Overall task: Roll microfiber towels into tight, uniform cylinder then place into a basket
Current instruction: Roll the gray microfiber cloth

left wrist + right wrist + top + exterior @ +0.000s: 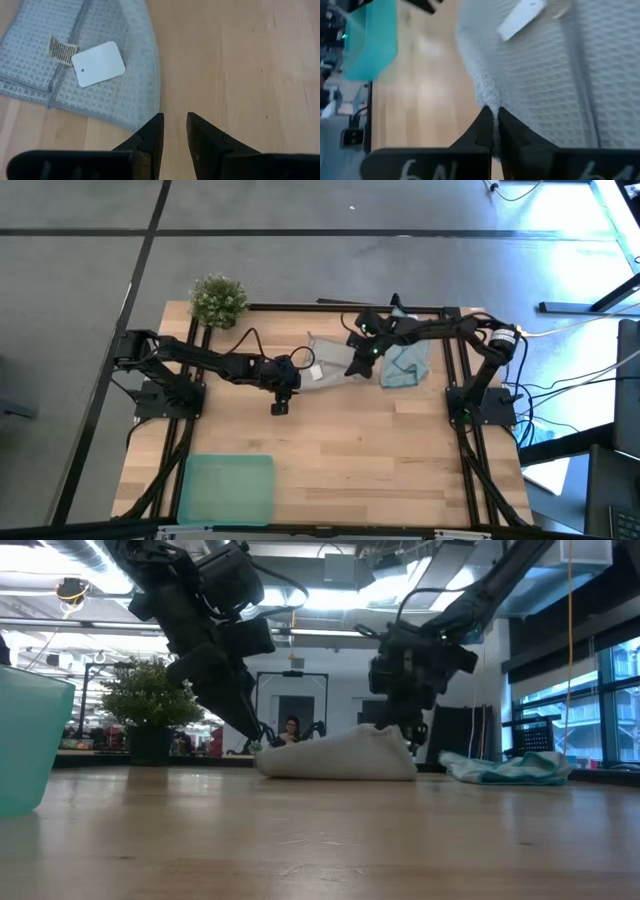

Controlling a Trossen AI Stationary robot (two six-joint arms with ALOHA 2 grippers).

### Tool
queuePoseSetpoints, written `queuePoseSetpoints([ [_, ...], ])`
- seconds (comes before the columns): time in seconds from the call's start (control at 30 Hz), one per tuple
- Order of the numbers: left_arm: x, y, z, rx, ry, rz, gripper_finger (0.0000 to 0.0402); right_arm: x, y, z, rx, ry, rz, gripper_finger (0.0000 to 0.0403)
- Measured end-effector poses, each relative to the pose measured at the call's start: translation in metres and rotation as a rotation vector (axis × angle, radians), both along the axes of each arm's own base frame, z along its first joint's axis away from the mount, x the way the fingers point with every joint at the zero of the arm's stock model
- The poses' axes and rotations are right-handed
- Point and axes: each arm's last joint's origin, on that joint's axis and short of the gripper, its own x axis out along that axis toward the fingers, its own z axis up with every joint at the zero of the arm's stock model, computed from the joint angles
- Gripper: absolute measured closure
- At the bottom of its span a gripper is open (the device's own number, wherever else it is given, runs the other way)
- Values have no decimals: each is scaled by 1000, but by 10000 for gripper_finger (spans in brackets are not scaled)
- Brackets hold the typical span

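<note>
Grey towel lies lengthwise between both arms.

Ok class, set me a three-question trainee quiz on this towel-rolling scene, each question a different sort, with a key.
1. True or false: the right gripper is pinching an edge of the grey towel.
2. Which towel carries the white tag? A) blue B) grey C) neither
3. Fill in: the basket stands near the table's front edge on the ____ arm's side.

Key:
1. True. Its fingers are shut on a fold of grey cloth.
2. B. The blue towel lies crumpled beside the grey one, on the right arm's side.
3. Left. No towel is in it. The left gripper is slightly open over bare wood beside the grey towel, holding nothing.
</note>
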Motion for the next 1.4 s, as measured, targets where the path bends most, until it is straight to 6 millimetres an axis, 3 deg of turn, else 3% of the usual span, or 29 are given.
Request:
queuePoseSetpoints([
  [0.27, 0, 0, 0, 8, 0, 6, 321, -8, -17, 0, 16, 41, -126, 393],
  [0.5, 3, 4, -2, 77, -9, 62, 321, -9, -19, 0, 15, 39, -131, 393],
  [0.63, 10, 2, -1, 34, -74, -10, 321, -9, -19, 0, 14, 39, -131, 393],
  [0.9, 27, 4, -30, -3, -91, -162, 321, -9, -19, 0, 11, 36, -130, 393],
  [1.07, 29, 7, -36, 82, -73, -91, 321, -9, -19, 0, 9, 35, -128, 393],
  [1.4, 25, 25, -29, 211, -70, 28, 321, -9, -19, 0, -5, 28, -115, 393],
])
